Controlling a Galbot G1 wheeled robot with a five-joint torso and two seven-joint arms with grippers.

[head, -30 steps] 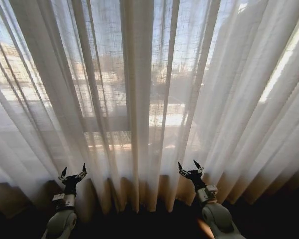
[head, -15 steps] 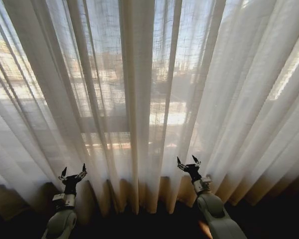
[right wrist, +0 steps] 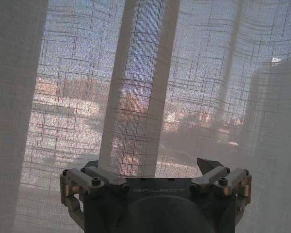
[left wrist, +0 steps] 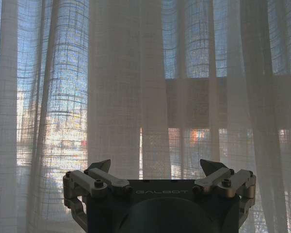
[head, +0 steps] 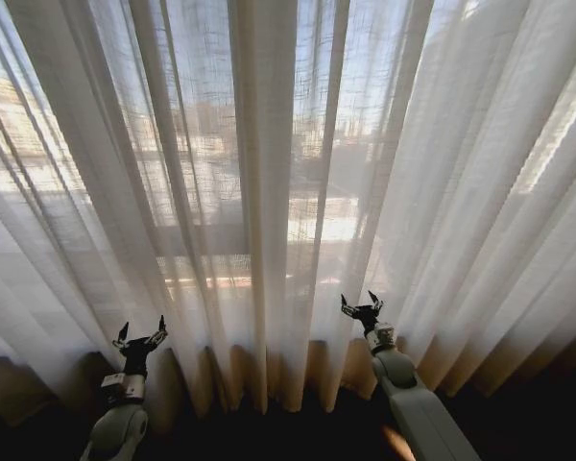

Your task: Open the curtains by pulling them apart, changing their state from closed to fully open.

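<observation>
Presently, the curtains (head: pixel 269 192) hang closed across the whole head view, from 9 o'clock to 3 o'clock, their vertical pleats fanning outward toward the top. Daylight passes through the sheer weave; a window frame and blurred buildings show behind it, too diffuse to identify. Below the hems, at 6 o'clock, the floor (head: pixel 298 437) is in deep shadow and its surface cannot be made out.

The left gripper (head: pixel 141 336) stands at 7 o'clock, jaws spread, just in front of the fabric and holding nothing. In the left wrist view, the same gripper (left wrist: pixel 155 167) faces a broad pleat, tips apart.

The right gripper (head: pixel 362 304) stands at 5 o'clock near the centre pleats, jaws spread. In the right wrist view (right wrist: pixel 157 165) a narrow fold descends behind one finger (right wrist: pixel 104 177); whether the fold touches it cannot be determined. Both arms are cut off at the lower frame edge.
</observation>
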